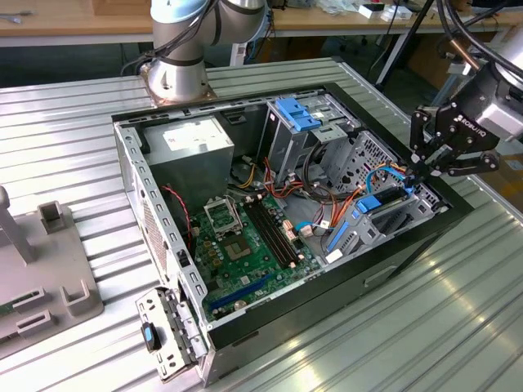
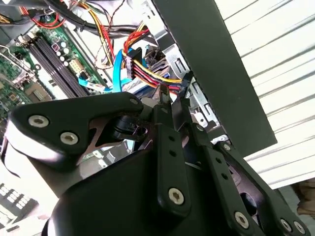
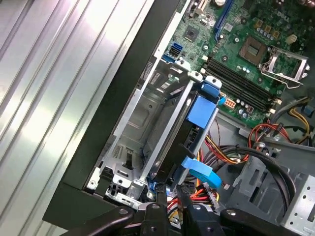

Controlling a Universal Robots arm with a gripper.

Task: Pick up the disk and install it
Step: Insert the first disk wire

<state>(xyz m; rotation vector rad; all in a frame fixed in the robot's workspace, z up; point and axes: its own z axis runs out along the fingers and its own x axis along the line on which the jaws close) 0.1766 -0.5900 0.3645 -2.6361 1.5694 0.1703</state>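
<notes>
The disk [image 1: 386,214] stands on edge in the drive cage [image 1: 359,233] at the case's end toward the exterior view's right, dark side showing, with blue rails [image 1: 368,202] on it. In the first wrist view the disk [image 3: 183,147] sits in the metal cage [image 3: 147,118] under a blue rail tab [image 3: 202,110]. My gripper [image 1: 414,178] hangs just above the disk's far end, by the cable plugs, with its fingers slightly open. The second wrist view shows the fingertips [image 2: 170,101] right beside the coloured power cable [image 2: 147,76]. In the first wrist view my gripper [image 3: 171,191] is by the blue data cable [image 3: 199,169].
The open computer case [image 1: 163,237] lies on a ribbed metal table [image 1: 73,131]. Inside are the motherboard [image 1: 245,245], a grey power supply [image 1: 192,143] and a bay with a blue latch [image 1: 296,113]. A grey fixture [image 1: 41,261] stands at the exterior view's left, the arm's base [image 1: 176,77] behind.
</notes>
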